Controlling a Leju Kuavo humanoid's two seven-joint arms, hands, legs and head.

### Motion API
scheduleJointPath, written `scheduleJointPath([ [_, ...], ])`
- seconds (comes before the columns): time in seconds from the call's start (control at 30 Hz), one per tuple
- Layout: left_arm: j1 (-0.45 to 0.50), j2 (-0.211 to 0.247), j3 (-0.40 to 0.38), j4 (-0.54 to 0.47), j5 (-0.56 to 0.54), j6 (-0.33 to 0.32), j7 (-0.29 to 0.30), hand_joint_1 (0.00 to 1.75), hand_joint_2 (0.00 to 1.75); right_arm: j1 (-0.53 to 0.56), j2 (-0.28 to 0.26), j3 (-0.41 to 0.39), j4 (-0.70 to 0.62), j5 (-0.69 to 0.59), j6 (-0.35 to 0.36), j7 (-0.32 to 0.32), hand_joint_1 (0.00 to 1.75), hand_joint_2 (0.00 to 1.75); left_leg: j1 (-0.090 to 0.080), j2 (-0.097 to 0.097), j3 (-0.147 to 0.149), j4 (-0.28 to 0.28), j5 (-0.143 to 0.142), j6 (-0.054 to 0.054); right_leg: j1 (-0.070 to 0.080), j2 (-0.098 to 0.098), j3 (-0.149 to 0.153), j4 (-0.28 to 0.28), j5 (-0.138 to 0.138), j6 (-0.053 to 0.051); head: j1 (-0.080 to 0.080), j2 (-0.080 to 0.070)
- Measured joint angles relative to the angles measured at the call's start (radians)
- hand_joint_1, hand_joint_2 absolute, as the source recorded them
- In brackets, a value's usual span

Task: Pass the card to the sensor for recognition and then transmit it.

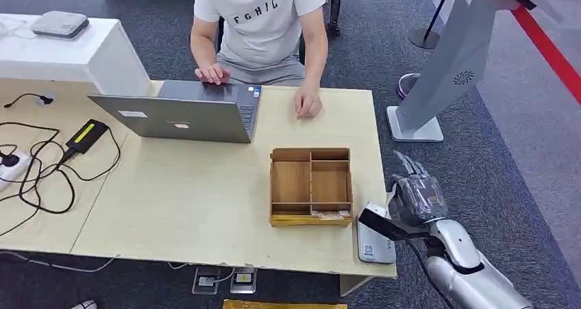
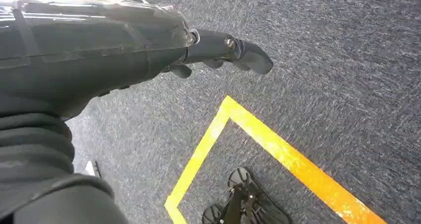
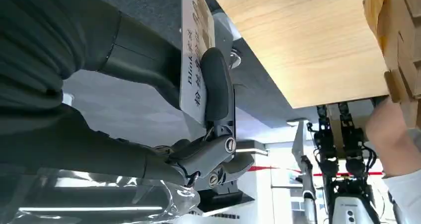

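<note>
White card (image 3: 197,60), printed w/ black text, sits pinched in the right robot hand (image 1: 414,194) — thumb (image 3: 217,85) pressed flat across its face, fingers behind. In the head view that robot hand hangs just off the counter's (image 1: 205,199) right edge, near the front corner, w/ the card edge-on beside it. A small grey-white pad w/ a code sticker, prob. the sensor (image 1: 375,242), lies on that corner, just below and left of the robot hand.

Judging by this, the step is presenting the card to the reader. To do it well: bring the card's flat face down over the pad, not its edge, hold it level and steady close above, and keep the thumb pinch firm so it doesn't slip. Watch the counter edge on the way in.

Wooden organiser tray (image 1: 312,186) sits just left of the sensor, split into several compartments; they look empty, tho a pale label lies along its front lip.

Left robot hand (image 2: 218,52) hangs over grey carpet w/ yellow tape, fingers nearly straight, holding nothing.

A person sits across at a laptop (image 1: 185,114).
</note>
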Motion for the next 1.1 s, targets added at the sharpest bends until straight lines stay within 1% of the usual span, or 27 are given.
scheduleJointPath([
  [0.2,0.000,0.006,-0.021,-0.003,0.011,-0.002,0.000,0.00,0.00,0.025,-0.010,0.013,-0.013,-0.041,-0.021,0.011,1.75,1.75,0.000,0.000,0.000,0.000,0.000,0.000,0.000,0.000,0.000,0.000,0.000,0.000,0.000,0.000],
  [0.63,-0.001,0.008,-0.045,-0.008,0.045,0.015,0.000,0.00,0.00,0.065,-0.026,0.015,-0.012,-0.120,-0.053,-0.004,1.75,1.75,0.000,0.001,0.000,0.000,0.000,0.000,0.000,0.000,0.000,0.000,0.000,0.000,0.000,0.000],
  [0.8,-0.001,0.008,-0.049,-0.008,0.054,0.015,0.000,0.00,0.00,0.088,-0.027,0.015,-0.012,-0.143,-0.086,-0.003,1.75,1.75,0.000,0.001,0.000,0.000,0.000,0.000,0.000,0.000,0.000,0.000,0.000,0.000,0.000,0.000],
  [1.1,-0.001,0.008,-0.067,-0.010,0.068,0.014,-0.008,0.00,0.00,0.122,-0.031,0.014,-0.012,-0.174,-0.093,-0.007,1.75,1.75,0.000,0.001,0.002,0.000,0.000,0.000,0.000,0.000,0.002,0.000,0.000,0.000,0.000,0.000],
])
